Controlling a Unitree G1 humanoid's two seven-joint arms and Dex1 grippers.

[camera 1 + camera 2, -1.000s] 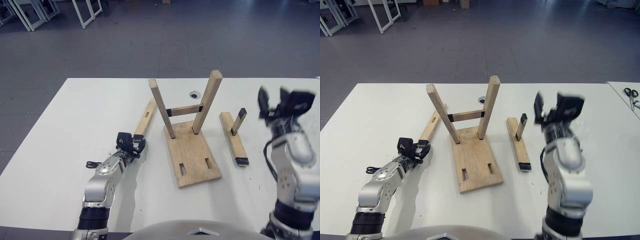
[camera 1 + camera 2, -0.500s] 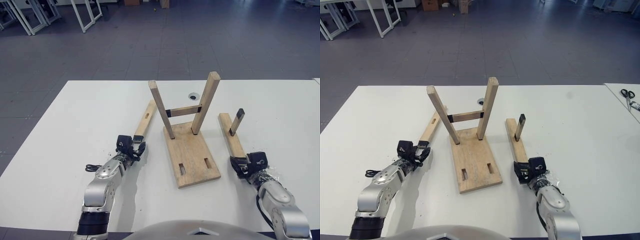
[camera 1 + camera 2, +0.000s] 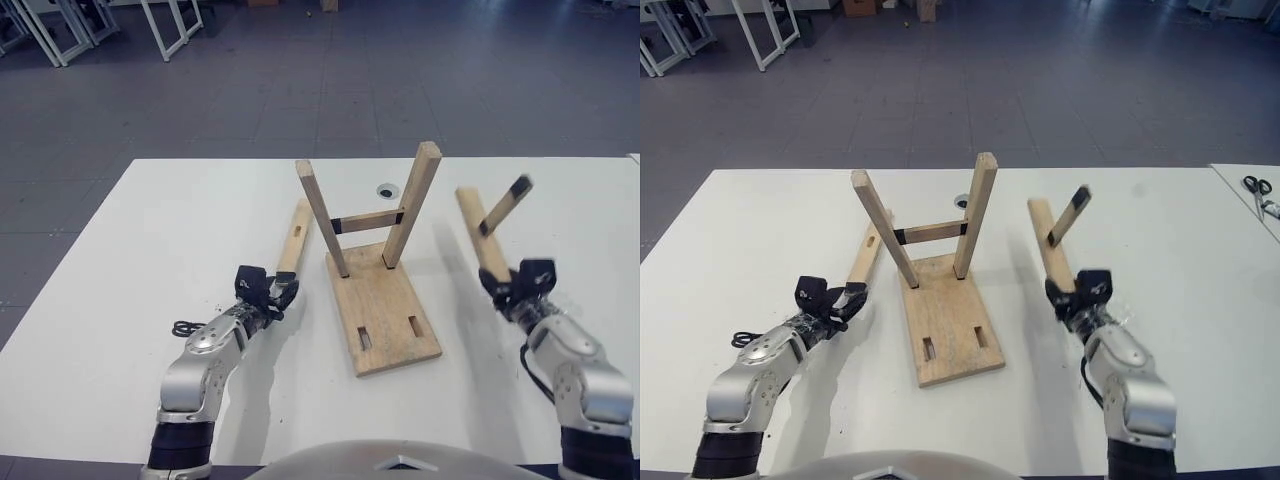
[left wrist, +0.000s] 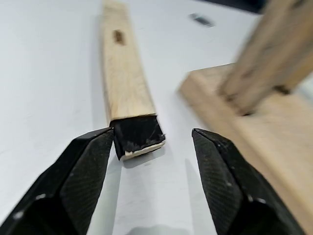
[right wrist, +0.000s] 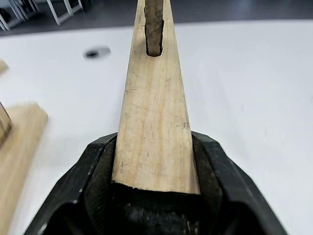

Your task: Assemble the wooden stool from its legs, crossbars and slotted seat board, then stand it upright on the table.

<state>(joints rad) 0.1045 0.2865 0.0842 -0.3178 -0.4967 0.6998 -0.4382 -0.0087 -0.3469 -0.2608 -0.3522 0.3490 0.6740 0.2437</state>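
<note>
One leg [image 3: 478,235] with crossbar [image 3: 505,205], right of frame: likely stiff, light; right gripper [image 3: 515,290] clamped on its capped end; left gripper [image 3: 270,297] spread astride end of second leg [image 3: 296,232].

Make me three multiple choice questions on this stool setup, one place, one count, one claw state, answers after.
1. Where does the loose leg by the left claw lie? A. on the table, left of the seat board. B. across the seat board. C. on the floor.
2. How many standing legs are slotted into the seat board? A. one. B. two. C. four.
3. The right claw is: A. open above the table. B. shut on a second leg with a short crossbar in it. C. shut on the seat board.
Answers: 1 A, it lies flat beside the board's left edge; 2 B, two uprights rise from its far end; 3 B, the wrist view shows it clamped round that leg's end.
</note>
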